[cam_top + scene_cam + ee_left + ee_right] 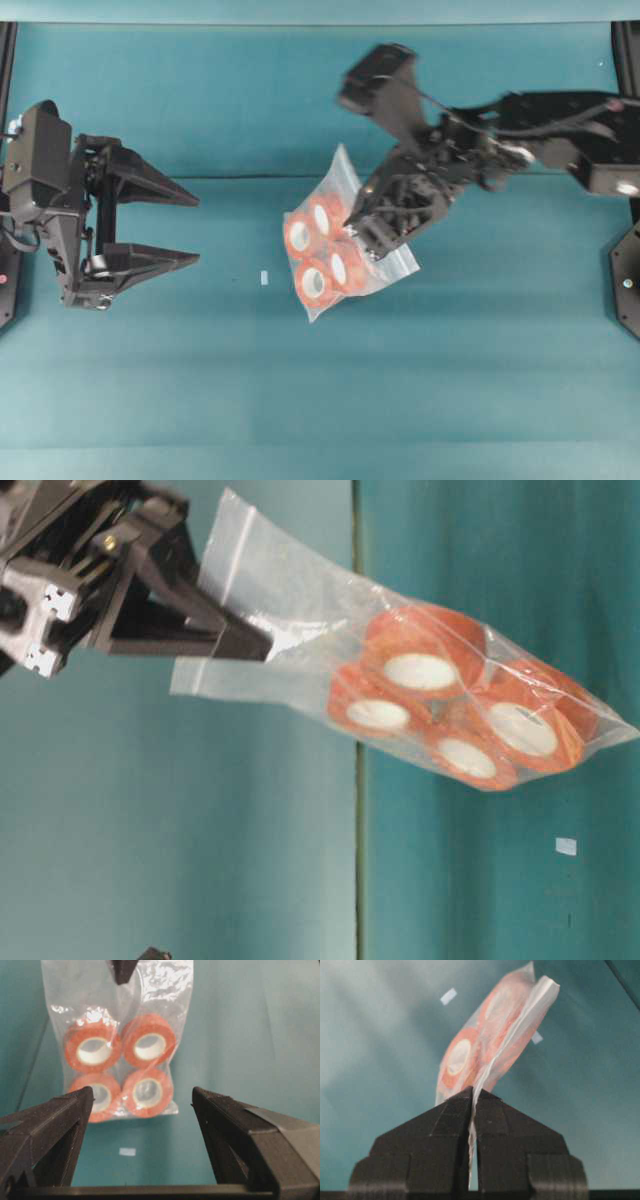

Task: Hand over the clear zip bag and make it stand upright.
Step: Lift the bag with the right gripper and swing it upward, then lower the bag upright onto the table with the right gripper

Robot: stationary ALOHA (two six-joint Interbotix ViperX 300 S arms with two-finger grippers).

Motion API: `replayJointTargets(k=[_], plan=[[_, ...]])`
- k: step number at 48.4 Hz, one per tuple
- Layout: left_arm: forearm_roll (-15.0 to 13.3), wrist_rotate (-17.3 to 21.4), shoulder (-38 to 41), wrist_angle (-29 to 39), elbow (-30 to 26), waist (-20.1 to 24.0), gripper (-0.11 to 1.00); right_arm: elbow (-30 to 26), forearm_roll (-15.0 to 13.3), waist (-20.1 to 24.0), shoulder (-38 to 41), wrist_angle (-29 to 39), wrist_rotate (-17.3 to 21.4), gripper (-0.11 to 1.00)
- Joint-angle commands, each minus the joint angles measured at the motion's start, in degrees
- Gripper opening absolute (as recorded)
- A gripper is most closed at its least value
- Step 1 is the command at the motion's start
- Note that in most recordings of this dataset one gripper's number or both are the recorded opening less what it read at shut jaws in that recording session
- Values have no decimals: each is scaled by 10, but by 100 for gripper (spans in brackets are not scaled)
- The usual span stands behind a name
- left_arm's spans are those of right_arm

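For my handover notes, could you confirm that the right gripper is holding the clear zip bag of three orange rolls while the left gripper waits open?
Not quite: the clear zip bag holds four orange rolls, as the left wrist view shows. The right gripper does hold it, and the left gripper waits open.

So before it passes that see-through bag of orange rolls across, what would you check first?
1. Right jaws shut on the transparent plastic zip bag: ok.
2. Bag lifted off the teal table: ok.
3. All four orange rolls with white cores inside: ok.
4. Left jaws standing wide open, facing the bag: ok.
5. Left jaws around the bag: not ok, still apart.
6. Zip strip sealed: cannot tell.
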Motion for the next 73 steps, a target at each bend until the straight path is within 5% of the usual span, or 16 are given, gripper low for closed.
replayJointTargets(k=[1, 21, 59, 73], plan=[[1, 0, -4, -2, -5, 3, 87, -47, -2, -1, 6, 29, -28, 1], [1, 0, -4, -1, -5, 4, 87, -166, -2, -13, 58, 148, -145, 1], [1, -1, -4, -1, -4, 6, 87, -163, -1, 2, 67, 172, -309, 1], [0, -2, -4, -1, -4, 6, 87, -164, -1, 7, 69, 172, -319, 1]])
